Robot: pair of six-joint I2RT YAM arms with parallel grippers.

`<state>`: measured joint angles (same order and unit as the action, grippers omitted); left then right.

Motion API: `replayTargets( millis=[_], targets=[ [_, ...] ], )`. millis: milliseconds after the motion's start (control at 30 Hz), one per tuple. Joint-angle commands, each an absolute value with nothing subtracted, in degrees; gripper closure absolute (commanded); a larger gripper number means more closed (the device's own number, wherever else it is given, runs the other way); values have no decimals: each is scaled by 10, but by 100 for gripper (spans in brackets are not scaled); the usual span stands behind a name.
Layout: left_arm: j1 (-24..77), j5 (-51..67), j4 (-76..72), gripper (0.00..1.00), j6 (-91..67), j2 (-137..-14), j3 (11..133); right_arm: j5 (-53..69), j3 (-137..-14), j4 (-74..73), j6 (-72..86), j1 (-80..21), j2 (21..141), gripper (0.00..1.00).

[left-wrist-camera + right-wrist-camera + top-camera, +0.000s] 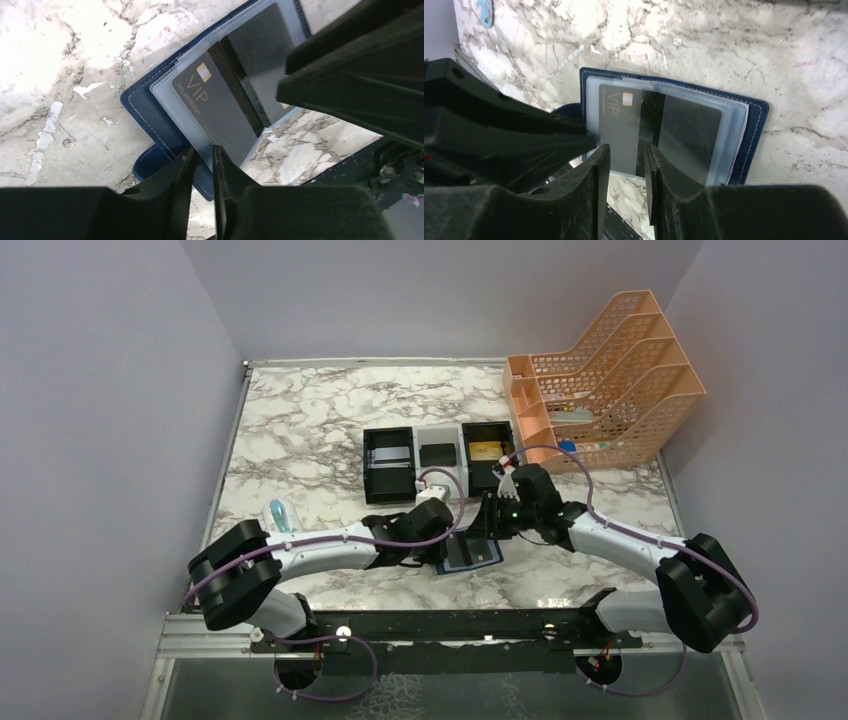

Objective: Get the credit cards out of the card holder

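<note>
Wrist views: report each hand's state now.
Left hand: closed on the card holder pocket edge.
Right hand: nearly closed over the black VIP card; grip cannot be told.

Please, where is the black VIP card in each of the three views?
Top external: too small to tell apart; only the card holder shows, low centre.
Left wrist: VIP card, centre, in a clear pocket.
Right wrist: the card, left of centre.
Shared landmark: the navy card holder.

Bright, even light; glare bleaches the tabletop (35,60) left of the card holder (145,117); wrist views slightly soft, close foreground blurred.
</note>
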<state>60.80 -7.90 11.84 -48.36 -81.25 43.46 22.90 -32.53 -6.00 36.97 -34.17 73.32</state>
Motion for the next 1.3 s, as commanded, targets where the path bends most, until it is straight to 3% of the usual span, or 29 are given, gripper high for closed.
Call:
replayTargets(
  millis=[0,133,400,800,1000,1267],
  targets=[
    [616,-95,83,81,-504,-836,404,300,-301,-22,349,-346,745,68],
    [620,-107,62,87,-512,-861,381,362,-275,47,367,-346,785,69],
    [637,-148,43,91,-527,-893,354,314,-284,15,329,-346,851,72],
    [652,-179,46,94,-536,-897,337,171,-290,-59,316,-346,767,70],
    [652,-192,47,94,-531,-893,335,192,-311,-52,298,-346,854,71],
    [653,-195,48,94,-527,-911,342,234,-273,2,329,-345,841,72]
  ],
)
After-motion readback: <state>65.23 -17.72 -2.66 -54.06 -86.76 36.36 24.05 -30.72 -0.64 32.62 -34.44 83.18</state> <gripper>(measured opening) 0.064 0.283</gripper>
